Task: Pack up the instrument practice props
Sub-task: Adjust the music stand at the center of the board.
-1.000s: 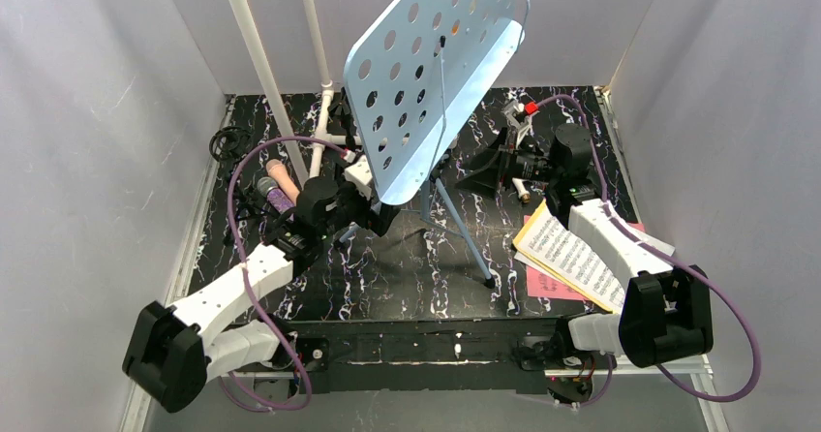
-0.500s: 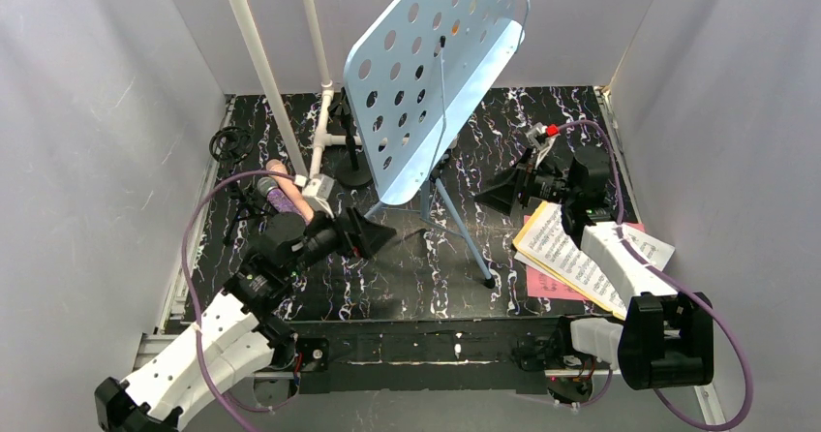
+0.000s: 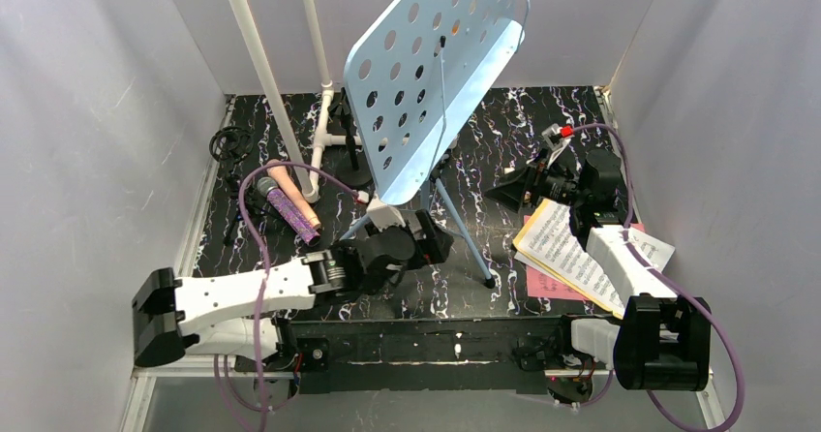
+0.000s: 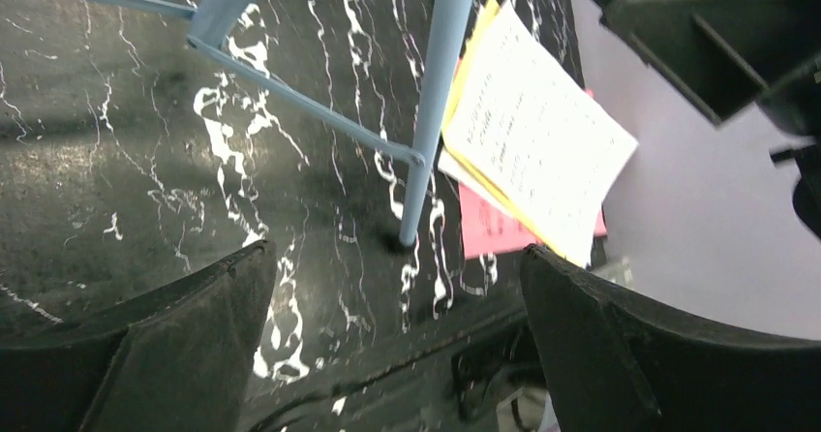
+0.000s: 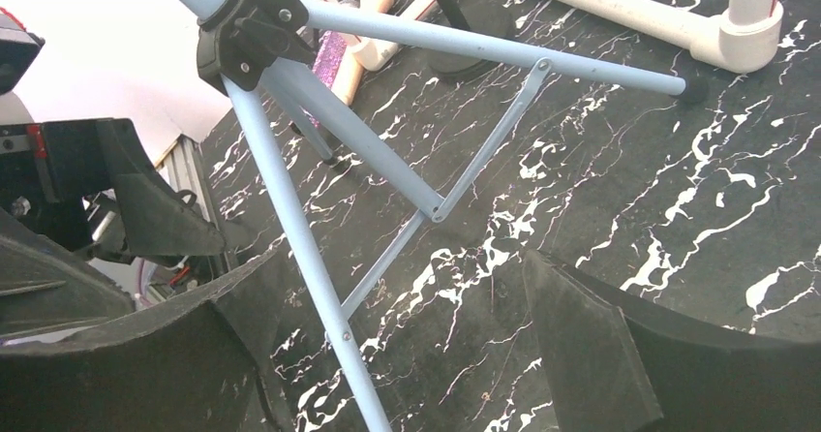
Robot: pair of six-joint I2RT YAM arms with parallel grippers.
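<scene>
Music rack (image 3: 426, 122) upright; left fingers (image 4: 174, 354), right fingers (image 5: 600, 354) spread, apparently clear of legs (image 4: 427, 112).

The light-blue perforated metal music rack (image 3: 436, 74) at upper centre looks smooth and painted, with a soft sheen. The black white-veined marble-look tabletop (image 3: 455, 292) shines faintly. The white printed sheet-music pages (image 3: 562, 253) at right are matt paper, and the purple microphone (image 3: 293, 214) at left is glittery.

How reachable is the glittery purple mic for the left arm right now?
Probably yes. The glittery purple microphone lies uncovered on the table beside the pink microphone. The left gripper is open and empty but points right, at the music stand leg, so it must turn left; its cable loops nearby.
</scene>
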